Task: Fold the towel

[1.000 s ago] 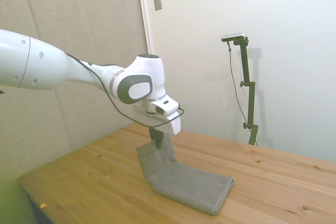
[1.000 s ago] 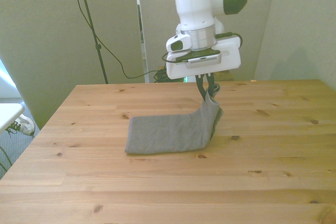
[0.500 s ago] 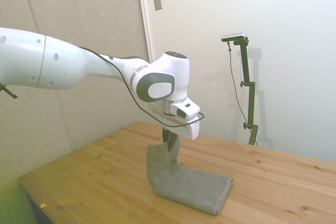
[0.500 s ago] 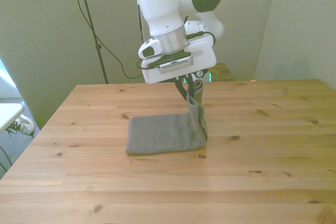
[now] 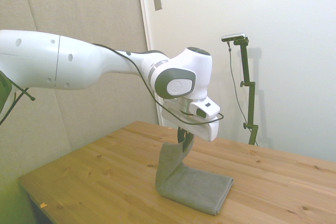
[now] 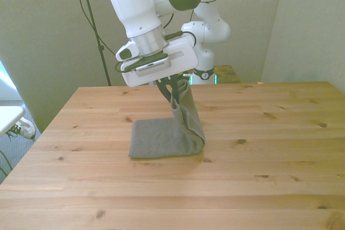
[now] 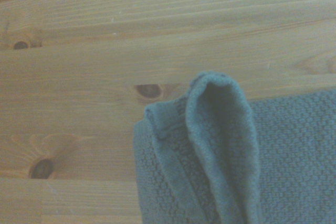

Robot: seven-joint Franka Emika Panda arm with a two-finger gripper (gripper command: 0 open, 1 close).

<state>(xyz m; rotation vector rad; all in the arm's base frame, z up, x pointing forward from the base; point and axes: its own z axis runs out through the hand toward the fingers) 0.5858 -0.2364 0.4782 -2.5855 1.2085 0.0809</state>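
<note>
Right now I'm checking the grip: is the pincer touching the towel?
Touching. The front view shows the pincer shut on the towel's raised end, lifting it off the table.

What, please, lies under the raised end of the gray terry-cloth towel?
Under the lifted end, held up by the gripper, lies the rest of the gray terry-cloth towel, flat on the wooden table. The tabletop beneath that flat part is covered, so cannot be seen.

The gripper [image 6: 173, 91] has been moved toward the front view's left, and the towel [image 6: 171, 133] end is carried over the flat part.
</note>
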